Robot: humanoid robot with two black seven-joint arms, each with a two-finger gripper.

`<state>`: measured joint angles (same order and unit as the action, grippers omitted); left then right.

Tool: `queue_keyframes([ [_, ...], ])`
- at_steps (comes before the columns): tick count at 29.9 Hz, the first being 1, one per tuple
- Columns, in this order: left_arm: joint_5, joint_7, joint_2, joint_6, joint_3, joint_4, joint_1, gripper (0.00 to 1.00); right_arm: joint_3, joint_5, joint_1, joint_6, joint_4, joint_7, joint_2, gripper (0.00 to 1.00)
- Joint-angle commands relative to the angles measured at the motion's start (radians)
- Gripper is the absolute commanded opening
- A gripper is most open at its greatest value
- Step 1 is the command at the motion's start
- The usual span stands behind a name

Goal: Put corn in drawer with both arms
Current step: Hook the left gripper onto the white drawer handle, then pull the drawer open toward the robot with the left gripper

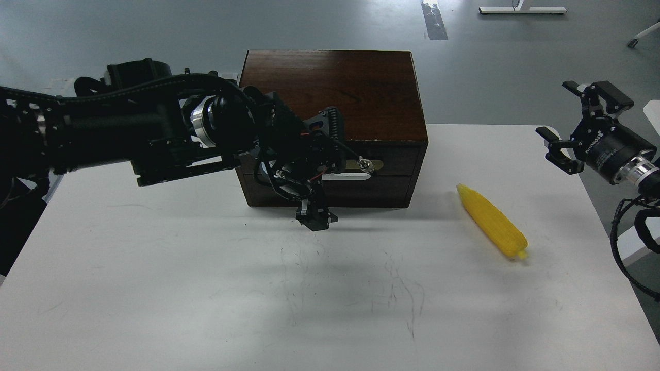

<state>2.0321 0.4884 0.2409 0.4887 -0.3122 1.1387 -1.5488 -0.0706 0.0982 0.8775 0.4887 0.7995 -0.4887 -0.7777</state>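
Note:
The yellow corn [492, 221] lies on the white table [154, 288], to the right of the dark wooden box [335, 87]. The drawer [397, 159] in the box front is closed; its white handle [356, 176] on a brass plate is partly hidden. My left gripper [324, 172] is right in front of the drawer, at the handle's left part. Its fingers are spread apart, one ribbed pad [332, 123] above and one fingertip [315, 217] below. My right gripper [575, 126] is open and empty, in the air at the table's right edge, up and to the right of the corn.
The box stands at the table's back middle. Cables hang from my right arm [626, 226] past the table's right edge. Grey floor lies behind, with a white stand base [522, 9] far back.

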Motion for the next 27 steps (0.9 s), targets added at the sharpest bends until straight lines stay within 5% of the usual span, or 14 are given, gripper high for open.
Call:
queue_keyframes([
  [1, -0.001, 0.000, -0.002, 0.000, -0.001, 0.004, 0.001, 0.98, -0.001, -0.002, 0.000, 0.000, 0.000, 0.000, 0.000, 1.00],
  [27, -0.013, 0.000, -0.017, 0.000, -0.024, 0.108, -0.042, 0.98, -0.001, 0.000, -0.002, 0.000, -0.009, 0.000, 0.002, 1.00],
])
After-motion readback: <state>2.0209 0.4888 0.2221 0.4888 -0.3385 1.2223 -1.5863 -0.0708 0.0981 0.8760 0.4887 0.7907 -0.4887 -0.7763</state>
